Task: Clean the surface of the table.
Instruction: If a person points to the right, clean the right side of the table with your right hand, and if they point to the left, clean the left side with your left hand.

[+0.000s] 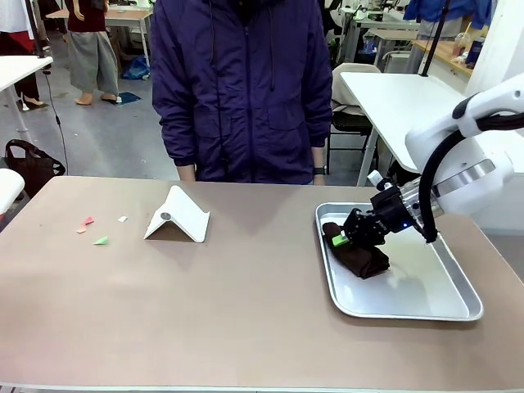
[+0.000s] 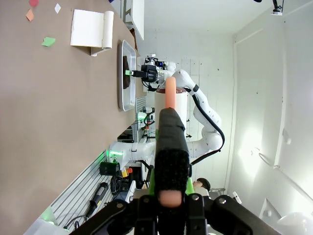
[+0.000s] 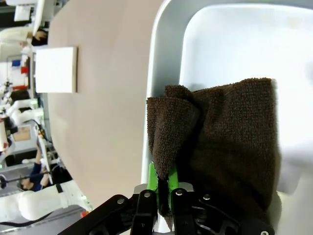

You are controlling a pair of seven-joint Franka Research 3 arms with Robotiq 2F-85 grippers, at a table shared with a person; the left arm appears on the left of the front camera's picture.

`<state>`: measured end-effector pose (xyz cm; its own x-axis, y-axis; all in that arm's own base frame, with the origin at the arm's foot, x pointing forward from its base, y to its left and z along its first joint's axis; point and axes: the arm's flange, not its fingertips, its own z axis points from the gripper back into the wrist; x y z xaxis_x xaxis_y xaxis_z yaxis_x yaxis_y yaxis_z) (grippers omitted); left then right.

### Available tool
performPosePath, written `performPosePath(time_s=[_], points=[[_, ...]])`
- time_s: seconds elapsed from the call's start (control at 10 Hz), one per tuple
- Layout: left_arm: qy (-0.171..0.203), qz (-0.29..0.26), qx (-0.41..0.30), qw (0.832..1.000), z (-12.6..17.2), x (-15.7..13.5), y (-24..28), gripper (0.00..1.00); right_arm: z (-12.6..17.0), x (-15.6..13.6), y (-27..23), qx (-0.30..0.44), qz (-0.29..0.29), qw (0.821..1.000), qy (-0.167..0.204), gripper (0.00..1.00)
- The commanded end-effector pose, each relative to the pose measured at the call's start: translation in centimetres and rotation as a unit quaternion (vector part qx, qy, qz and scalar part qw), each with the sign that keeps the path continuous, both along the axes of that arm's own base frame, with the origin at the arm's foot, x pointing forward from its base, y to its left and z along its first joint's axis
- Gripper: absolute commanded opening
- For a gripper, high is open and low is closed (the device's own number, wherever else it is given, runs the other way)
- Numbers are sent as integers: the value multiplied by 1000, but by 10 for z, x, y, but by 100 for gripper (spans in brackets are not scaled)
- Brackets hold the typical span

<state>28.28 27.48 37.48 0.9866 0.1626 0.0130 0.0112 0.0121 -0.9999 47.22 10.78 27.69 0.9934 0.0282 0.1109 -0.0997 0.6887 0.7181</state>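
The taupe-brown table (image 1: 246, 311) carries small paper scraps at its left: pink (image 1: 86, 221), white (image 1: 123, 219) and green (image 1: 101, 241). A dark brown cloth (image 1: 360, 255) lies in the silver tray (image 1: 426, 307) at the right. My right gripper (image 1: 345, 238) is shut on a fold at the cloth's left end; in the right wrist view its green pads (image 3: 155, 180) pinch the cloth (image 3: 230, 142). My left gripper (image 2: 170, 188) is raised off the table (image 2: 49, 122) and shut on a black rough-surfaced tool (image 2: 171, 147) with a salmon tip.
A white folded, tent-shaped piece (image 1: 178, 214) stands left of the table's middle, between the scraps and the tray. A person in a dark purple jacket (image 1: 241, 90) stands at the far edge. Glossy white tables stand behind, at the right.
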Motion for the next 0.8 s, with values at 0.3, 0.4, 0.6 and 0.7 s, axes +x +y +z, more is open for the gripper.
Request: performPosePath(time_s=[0.3,0.4,0.6,0.7], points=[[-11,-1,-6,1000,3,-3,-1,2,4,6,-17,-25,-27,999,-24,9],[-11,-1,-6,1000,3,-3,-1,2,6,8,-24,-21,-39,999,-26,9],[-11,-1,-6,1000,3,-3,-1,2,11,13,-40,-18,-68,997,-33,9],[-11,-1,-6,1000,3,-3,-1,2,11,15,-50,-23,-88,995,-35,9]])
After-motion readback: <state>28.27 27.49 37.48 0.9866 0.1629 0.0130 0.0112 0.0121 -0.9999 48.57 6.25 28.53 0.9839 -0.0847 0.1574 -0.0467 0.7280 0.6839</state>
